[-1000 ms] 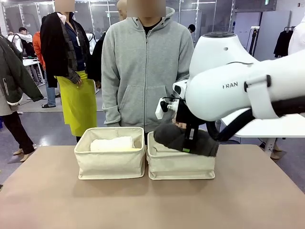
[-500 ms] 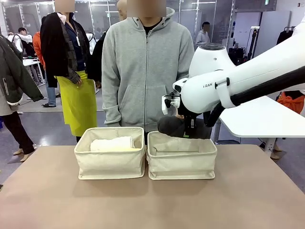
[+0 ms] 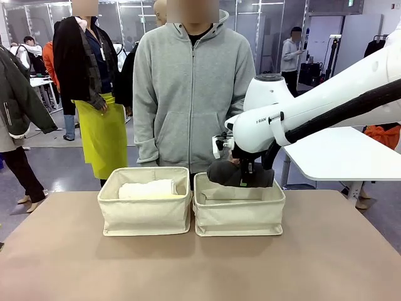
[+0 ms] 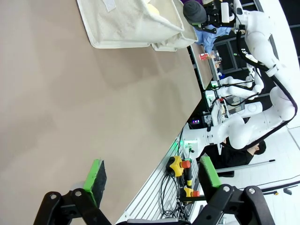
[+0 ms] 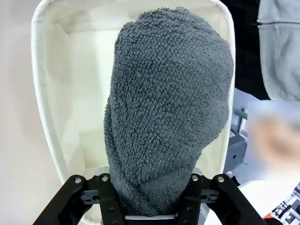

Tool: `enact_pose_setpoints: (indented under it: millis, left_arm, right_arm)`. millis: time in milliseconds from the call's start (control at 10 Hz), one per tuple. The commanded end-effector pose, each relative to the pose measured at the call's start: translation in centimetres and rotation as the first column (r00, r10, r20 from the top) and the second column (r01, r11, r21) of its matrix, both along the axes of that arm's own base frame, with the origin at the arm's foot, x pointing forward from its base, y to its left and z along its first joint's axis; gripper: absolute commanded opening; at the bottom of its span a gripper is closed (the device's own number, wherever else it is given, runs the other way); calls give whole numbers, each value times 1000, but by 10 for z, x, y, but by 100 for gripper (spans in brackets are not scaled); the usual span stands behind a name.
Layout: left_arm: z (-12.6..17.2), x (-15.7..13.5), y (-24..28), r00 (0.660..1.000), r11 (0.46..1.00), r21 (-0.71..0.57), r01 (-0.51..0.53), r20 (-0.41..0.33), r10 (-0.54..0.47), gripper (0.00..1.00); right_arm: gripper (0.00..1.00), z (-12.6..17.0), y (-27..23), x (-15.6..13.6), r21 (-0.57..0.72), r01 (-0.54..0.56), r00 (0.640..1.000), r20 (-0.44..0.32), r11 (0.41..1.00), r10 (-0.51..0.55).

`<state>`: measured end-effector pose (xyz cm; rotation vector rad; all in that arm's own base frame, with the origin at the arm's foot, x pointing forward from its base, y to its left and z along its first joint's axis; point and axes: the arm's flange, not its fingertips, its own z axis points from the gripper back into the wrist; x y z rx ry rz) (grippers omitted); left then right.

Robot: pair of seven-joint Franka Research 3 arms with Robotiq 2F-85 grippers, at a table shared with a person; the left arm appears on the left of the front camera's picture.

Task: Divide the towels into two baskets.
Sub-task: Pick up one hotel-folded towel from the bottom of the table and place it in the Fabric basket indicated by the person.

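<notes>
The brown surface (image 3: 200, 263) carries 2 cream baskets side by side, walls touching. The left basket (image 3: 145, 210) holds a pale yellow towel (image 3: 148, 189). Above the right basket (image 3: 238, 213), at its 12 o'clock rim, the right tool (image 3: 245, 179) is clamped on the dark grey towel (image 3: 237, 174), the roll lying crosswise just over the opening. In the right wrist view the grey roll (image 5: 168, 112) rises between the tool's arms toward 12 o'clock over the basket's pale floor. The left tool (image 4: 149, 176) hangs with fingers spread, gripping nothing, above bare surface.
</notes>
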<state>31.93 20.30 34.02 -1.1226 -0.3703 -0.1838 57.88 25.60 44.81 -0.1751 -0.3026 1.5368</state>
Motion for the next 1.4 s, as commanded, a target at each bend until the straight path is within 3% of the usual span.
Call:
enact_pose_setpoints:
  millis: [0, 400, 900, 1000, 1100, 1200, 1300]
  left_arm:
    - [1, -3, 0, 1000, 1000, -7, -6, 9, 6, 100]
    - [1, -3, 0, 1000, 1000, -7, -6, 9, 6, 100]
    - [1, -3, 0, 1000, 1000, -7, -6, 9, 6, 100]
    - [1, -3, 0, 1000, 1000, -7, -6, 9, 6, 100]
    - [1, -3, 0, 1000, 1000, -7, -6, 9, 6, 100]
    - [1, -3, 0, 1000, 1000, -7, -6, 9, 6, 100]
    - [1, -3, 0, 1000, 1000, -7, -6, 9, 6, 100]
  right_arm:
    - [44, 7, -2, -3, -2, 1, 1000, 14, 1000, -1]
    - [44, 7, -2, -3, -2, 1, 1000, 14, 1000, -1]
    - [44, -41, 7, 18, -37, -22, 998, -62, 999, 20]
    - [66, -45, 5, 21, -45, -8, 998, -69, 999, 5]
    - [79, -47, 4, 21, -51, -10, 997, -77, 999, 6]
    - [100, -50, 4, 21, -57, -7, 996, -87, 998, 2]
    - [100, -50, 4, 21, -57, -8, 996, -92, 998, 3]
